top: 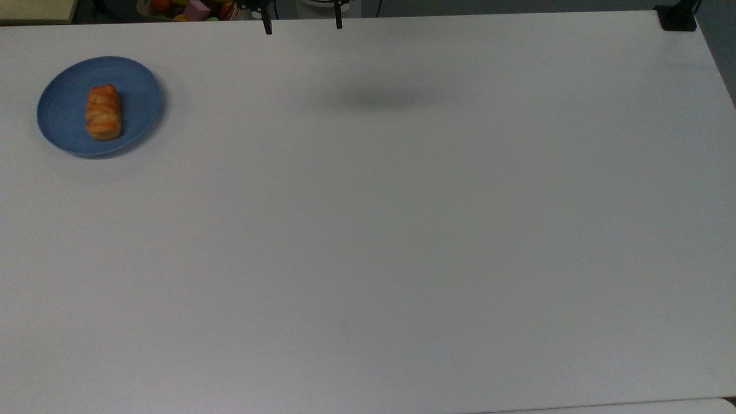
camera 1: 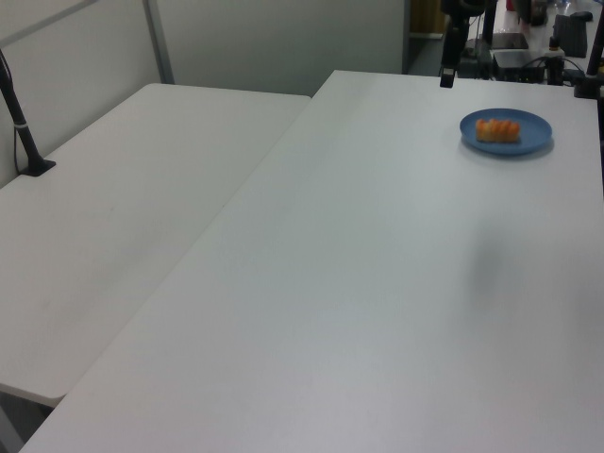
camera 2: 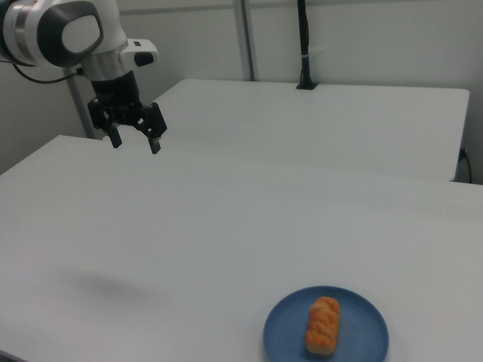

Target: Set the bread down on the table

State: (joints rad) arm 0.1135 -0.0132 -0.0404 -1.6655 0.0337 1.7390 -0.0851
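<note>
The gripper (camera 2: 135, 140) hung wide open and empty, far from the bread (camera 2: 322, 325) on the blue plate (camera 2: 362, 324); a careless grab might squash it.

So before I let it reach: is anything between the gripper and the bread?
Nothing visible. The gripper hangs open above bare table, and the bread lies uncovered on the blue plate.
</note>
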